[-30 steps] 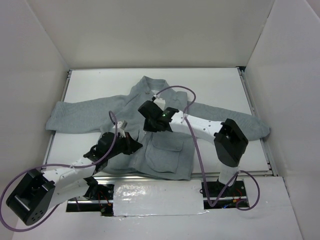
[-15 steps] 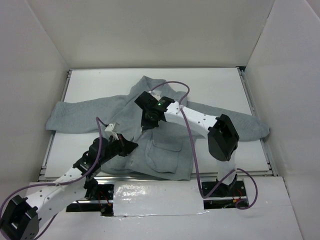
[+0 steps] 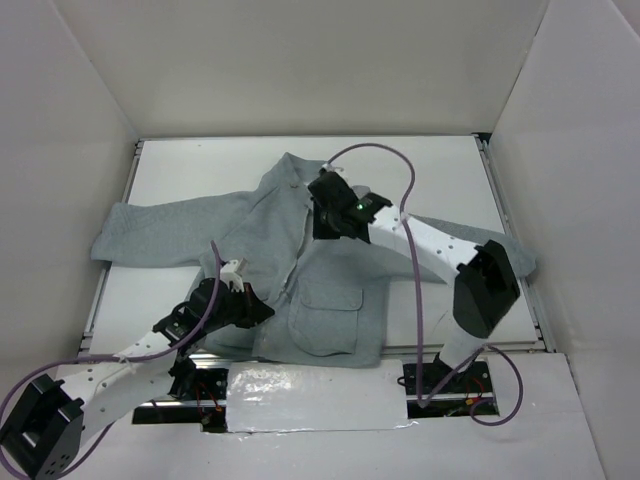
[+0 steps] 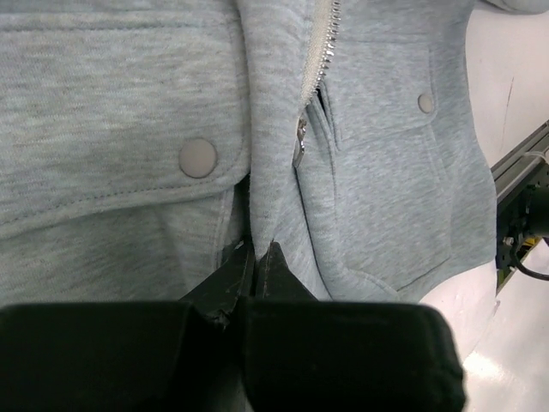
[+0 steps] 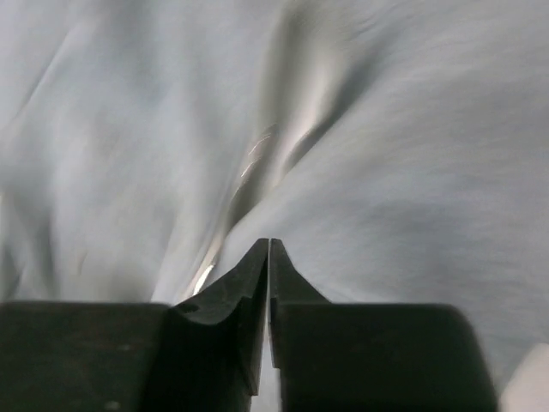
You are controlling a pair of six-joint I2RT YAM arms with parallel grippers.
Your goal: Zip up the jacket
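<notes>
Top external view: a light-grey fleece jacket (image 3: 330,270) lies front-up on a white tabletop (image 3: 200,170), sleeves spread to both sides and collar pointing away from the arms. The left end effector (image 3: 262,312) sits at the bottom hem, beside the pale zipper (image 3: 296,240) that runs up the middle. The right end effector (image 3: 320,225) is moving above the chest, just below the collar and just beside the zipper line.

Left wrist view: the two fingertips (image 4: 244,266) are pressed together, clamped on a fold of the jacket's front edge at the hem. Above them a small metal pull (image 4: 298,153) hangs low on the zipper, level with a round pocket snap (image 4: 198,157). I cannot tell how much of the zipper is joined.

Right wrist view: the picture is blurred. The fingers are together, with only a thin slit between them, over grey fleece. A shiny streak, probably the zipper, runs up from their tips. I cannot tell whether anything is pinched.

Judged from this, the pull is low and well apart from the right end effector. To zip well, the left side should hold the hem taut. The right should grip the pull itself, then draw it straight along the teeth toward the collar.
</notes>
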